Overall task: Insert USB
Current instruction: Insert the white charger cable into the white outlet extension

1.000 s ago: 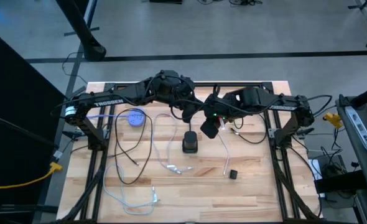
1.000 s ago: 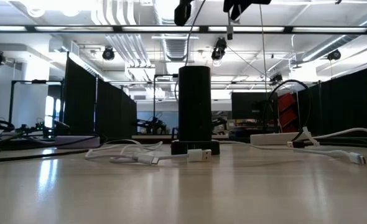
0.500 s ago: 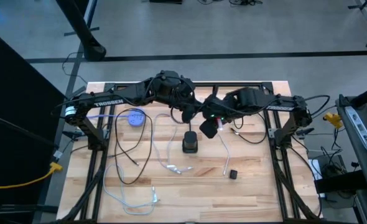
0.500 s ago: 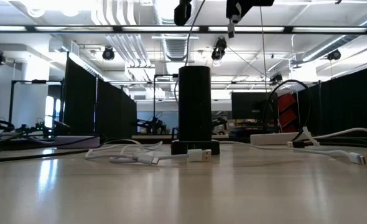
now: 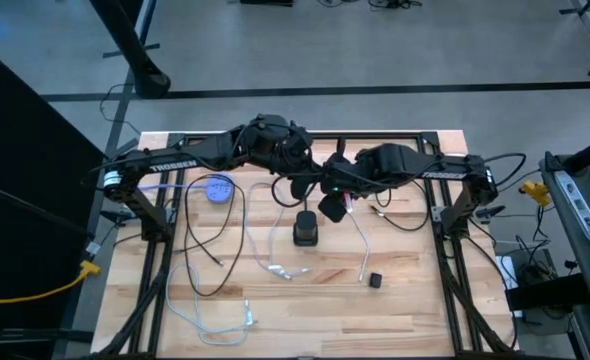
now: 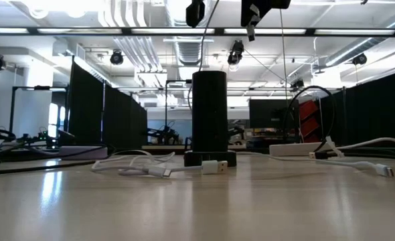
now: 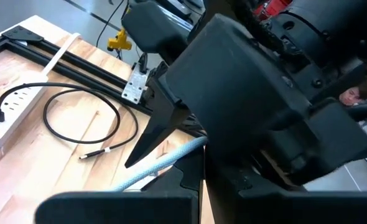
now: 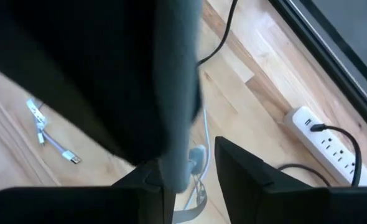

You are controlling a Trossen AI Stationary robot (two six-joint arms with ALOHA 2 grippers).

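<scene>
Low view: cables litter wooden table.

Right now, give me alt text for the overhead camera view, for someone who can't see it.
Seen from above, two dark robot arms meet over the far middle of a wooden table, the left gripper and right gripper close together just above a black upright dock. White cables, a black cable and a blue disc lie around it.
</scene>
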